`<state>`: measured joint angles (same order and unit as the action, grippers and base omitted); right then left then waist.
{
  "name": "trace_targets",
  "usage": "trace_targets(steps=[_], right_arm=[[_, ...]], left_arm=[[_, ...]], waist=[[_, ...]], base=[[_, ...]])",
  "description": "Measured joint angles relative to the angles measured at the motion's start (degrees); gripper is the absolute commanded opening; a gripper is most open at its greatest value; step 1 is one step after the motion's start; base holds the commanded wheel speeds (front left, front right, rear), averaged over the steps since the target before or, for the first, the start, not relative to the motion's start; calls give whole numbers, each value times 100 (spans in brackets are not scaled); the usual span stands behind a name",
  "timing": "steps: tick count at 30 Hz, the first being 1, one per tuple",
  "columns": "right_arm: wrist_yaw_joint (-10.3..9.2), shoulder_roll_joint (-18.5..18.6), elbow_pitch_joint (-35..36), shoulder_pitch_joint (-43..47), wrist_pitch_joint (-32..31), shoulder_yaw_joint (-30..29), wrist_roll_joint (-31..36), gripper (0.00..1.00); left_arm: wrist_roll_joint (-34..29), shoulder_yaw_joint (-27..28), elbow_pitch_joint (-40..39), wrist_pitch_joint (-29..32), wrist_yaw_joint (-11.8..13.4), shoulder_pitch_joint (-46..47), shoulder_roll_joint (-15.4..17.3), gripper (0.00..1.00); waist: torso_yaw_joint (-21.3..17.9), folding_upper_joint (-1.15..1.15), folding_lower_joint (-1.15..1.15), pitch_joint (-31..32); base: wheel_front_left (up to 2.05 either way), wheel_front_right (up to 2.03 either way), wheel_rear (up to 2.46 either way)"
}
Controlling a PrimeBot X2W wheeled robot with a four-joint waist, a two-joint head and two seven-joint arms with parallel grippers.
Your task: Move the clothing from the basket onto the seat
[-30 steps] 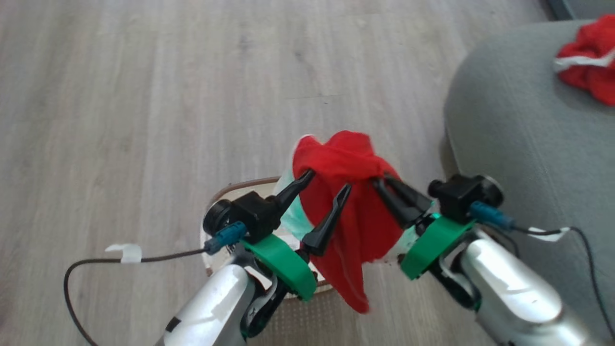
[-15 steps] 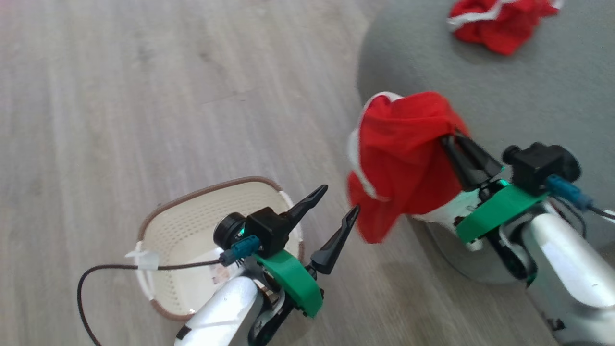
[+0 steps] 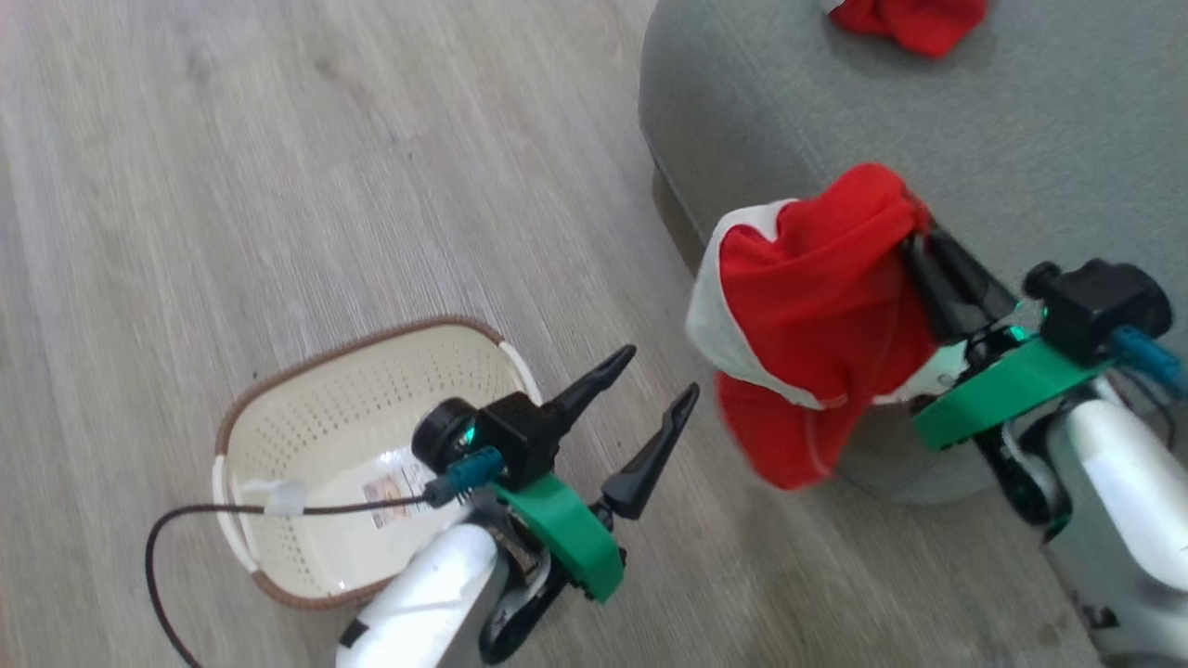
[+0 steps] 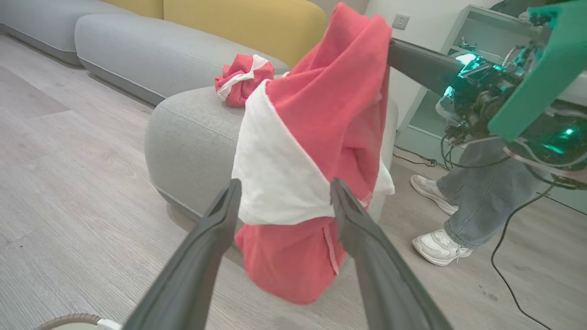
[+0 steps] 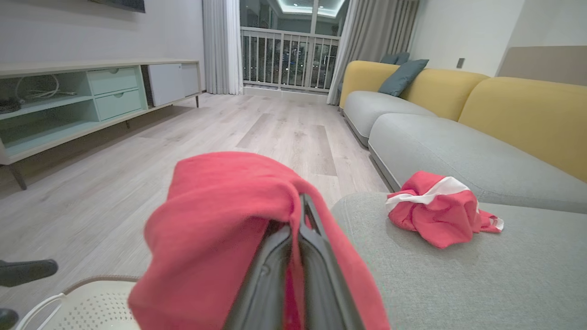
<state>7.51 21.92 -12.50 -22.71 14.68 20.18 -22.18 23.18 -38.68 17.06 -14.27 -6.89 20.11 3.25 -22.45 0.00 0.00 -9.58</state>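
A red garment with a white panel (image 3: 817,306) hangs off the floor beside the grey seat (image 3: 1021,121), with my right gripper (image 3: 928,250) shut on its top. From the right wrist the same garment (image 5: 220,220) drapes over the shut fingers (image 5: 300,206). My left gripper (image 3: 663,369) stands open with nothing in it, just right of the cream basket (image 3: 353,348), in which I see just a label sticker. Seen from the left wrist, the open fingers (image 4: 285,183) frame the hanging garment (image 4: 339,105) without touching it. A second red garment (image 5: 435,211) lies crumpled on the seat (image 5: 458,275).
A person's legs in jeans and white shoes (image 4: 435,247) stand behind the seat, near cables on the floor. A grey sofa with yellow backs (image 5: 458,137) runs beyond the seat. A low pale-green cabinet (image 5: 69,105) lines the left wall in the right wrist view, across the wood floor.
The head view has swung right. My right gripper has carried the red garment away from above the basket to the seat's side. The garment has left the open left fingers.
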Motion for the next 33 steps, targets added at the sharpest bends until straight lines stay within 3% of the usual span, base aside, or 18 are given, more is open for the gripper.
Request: trace_targets(steps=[7, 13, 19, 24, 28, 33], right_arm=[[0, -103, 13, -410, 0, -867, 174, 0], [0, -80, -341, -2011, 1, -1837, 250, 0], [0, 391, -1336, -3983, -15, -2832, 388, 0], [0, 1166, -1970, -5480, -226, -3963, 813, 0], [0, 1483, -2536, -5776, -365, -4625, 1324, 0], [0, 1134, -3268, -5575, -242, -5025, 1651, 0]], left_arm=[[-243, 188, -104, -1, -1, 754, 97, 100], [-445, 318, -323, 9, -7, 1594, 330, 100], [-511, 399, -439, 66, -9, 2107, 581, 100], [-509, 441, -480, 65, -7, 2181, 624, 100], [-494, 527, -542, 69, 11, 2141, 773, 100], [-435, 586, -773, 199, 169, 1907, 942, 100]], waist=[[144, 0, 1, -729], [315, 0, 2, -1671], [519, 0, 3, -2589], [798, 0, 1, -3184], [989, 0, 0, -3579], [1040, 0, 1, -4043]], base=[[0, 0, 0], [0, 0, 0], [0, 0, 0], [0, 0, 0], [0, 0, 0], [0, 0, 0]])
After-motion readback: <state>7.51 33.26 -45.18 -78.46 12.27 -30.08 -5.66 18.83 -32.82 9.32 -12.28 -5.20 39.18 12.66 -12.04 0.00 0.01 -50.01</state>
